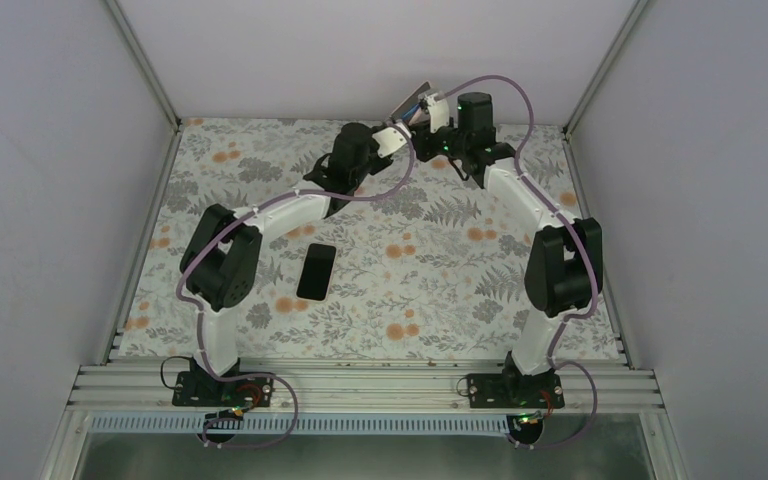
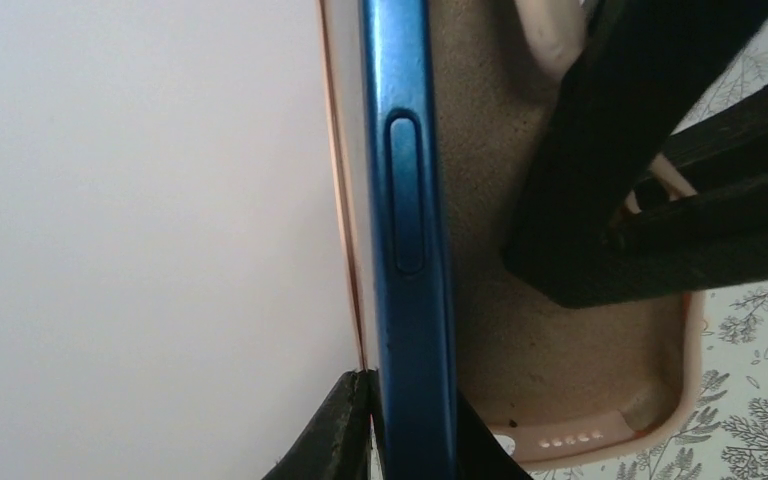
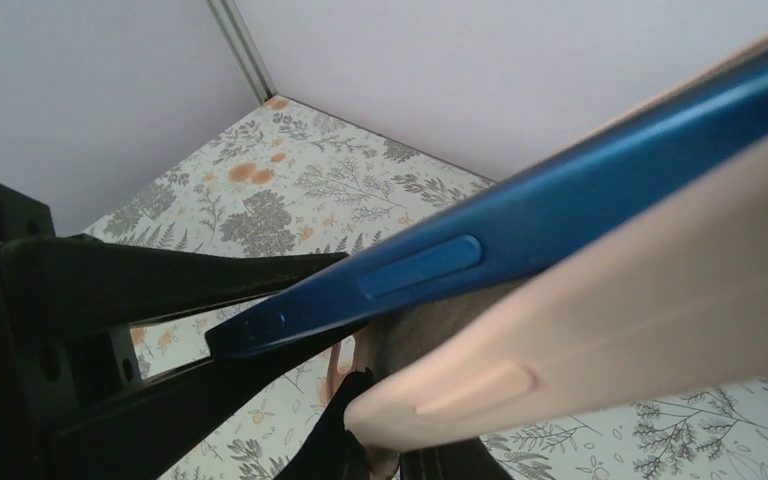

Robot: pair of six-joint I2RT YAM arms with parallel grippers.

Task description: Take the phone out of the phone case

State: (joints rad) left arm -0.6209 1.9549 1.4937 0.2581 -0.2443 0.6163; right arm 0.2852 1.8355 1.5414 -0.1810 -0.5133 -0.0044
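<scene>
A blue phone [image 2: 405,200] is held on edge in the air, partly peeled away from a pink case [image 2: 600,430] with a tan lining. My left gripper [image 2: 410,405] is still slightly open around the phone's edge. My right gripper [image 3: 400,450] is shut on the rim of the case [image 3: 610,330], and the phone [image 3: 520,240] stands apart from the case above it. The left gripper's black fingers [image 3: 160,280] stand around the phone's end. In the top view both grippers, left [image 1: 392,138] and right [image 1: 430,112], meet at the far back, with the phone and case [image 1: 412,101] raised between them.
A second, black phone [image 1: 316,271] lies flat on the floral tablecloth [image 1: 440,280] left of centre, near the left arm's elbow. White walls enclose the table at the back and on both sides, close behind the grippers.
</scene>
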